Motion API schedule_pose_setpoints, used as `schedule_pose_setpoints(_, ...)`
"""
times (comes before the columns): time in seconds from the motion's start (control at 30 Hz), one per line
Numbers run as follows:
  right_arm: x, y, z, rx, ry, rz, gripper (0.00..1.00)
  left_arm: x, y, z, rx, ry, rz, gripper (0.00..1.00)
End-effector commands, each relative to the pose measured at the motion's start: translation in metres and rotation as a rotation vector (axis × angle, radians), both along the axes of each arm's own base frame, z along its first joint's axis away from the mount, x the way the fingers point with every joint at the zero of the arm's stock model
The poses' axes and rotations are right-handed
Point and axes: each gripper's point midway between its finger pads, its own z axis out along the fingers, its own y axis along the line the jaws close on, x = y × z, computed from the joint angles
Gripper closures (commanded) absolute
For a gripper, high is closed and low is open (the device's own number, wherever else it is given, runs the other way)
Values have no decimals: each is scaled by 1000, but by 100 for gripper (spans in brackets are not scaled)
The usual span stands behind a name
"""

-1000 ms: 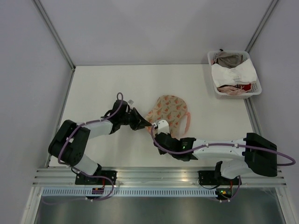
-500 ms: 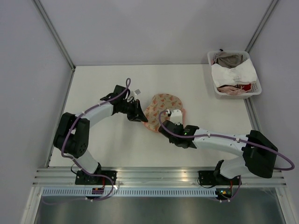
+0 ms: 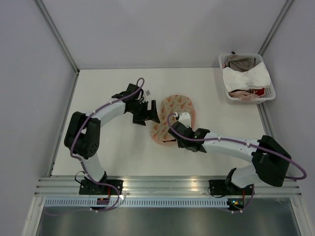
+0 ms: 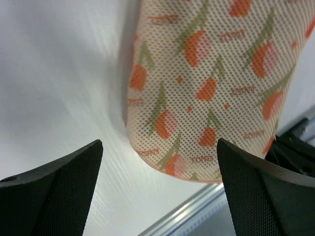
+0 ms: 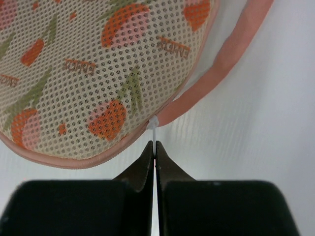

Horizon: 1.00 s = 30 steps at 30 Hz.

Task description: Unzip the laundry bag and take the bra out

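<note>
We see the white table (image 3: 216, 105) under everything, bare over most of its surface. Across it reach the two arms. The left arm (image 3: 110, 110) bends in from the near left, and the right arm (image 3: 231, 145) stretches in low from the near right. Their ends meet around the middle of the table.

At the far right corner stands a white slatted basket (image 3: 269, 93), heaped with a white padded garment (image 3: 246, 76), a beige garment (image 3: 238, 61) and a pink garment (image 3: 243, 93). It is well apart from both arms.

The laundry bag (image 3: 174, 115) lies flat near the middle of the table, its long side running from far right to near left. We see its cream mesh with the orange and green print close up in both wrist views (image 4: 216, 73) (image 5: 88, 64).

The left jaws stand wide apart just beside the bag's left edge and hold nothing. In the left wrist view we see table and the rounded end of the bag between them.

A pink strap (image 5: 231, 54) curves off the bag's edging.

The right jaws are closed at the bag's near edge, pinching the small white zip pull (image 5: 153, 127) at the pink zip edging.
</note>
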Motion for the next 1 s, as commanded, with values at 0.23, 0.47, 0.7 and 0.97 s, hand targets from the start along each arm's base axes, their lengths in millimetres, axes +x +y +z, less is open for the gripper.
schedule_pose_setpoints(0.23, -34, 106, 26, 464, 102, 403, 99, -68, 39, 42, -128, -62, 366, 0)
schedule_pose_setpoints(0.47, -52, 166, 33, 557, 140, 565, 100, -124, 24, 34, -438, 137, 493, 0)
schedule_pose_setpoints(0.7, -60, 182, 16, 460, 121, 575, 99, -115, 35, 44, -489, 108, 648, 0)
schedule_pose_setpoints(0.97, -61, 173, 21, 428, 70, 552, 100, -102, 43, 37, -455, 72, 722, 0)
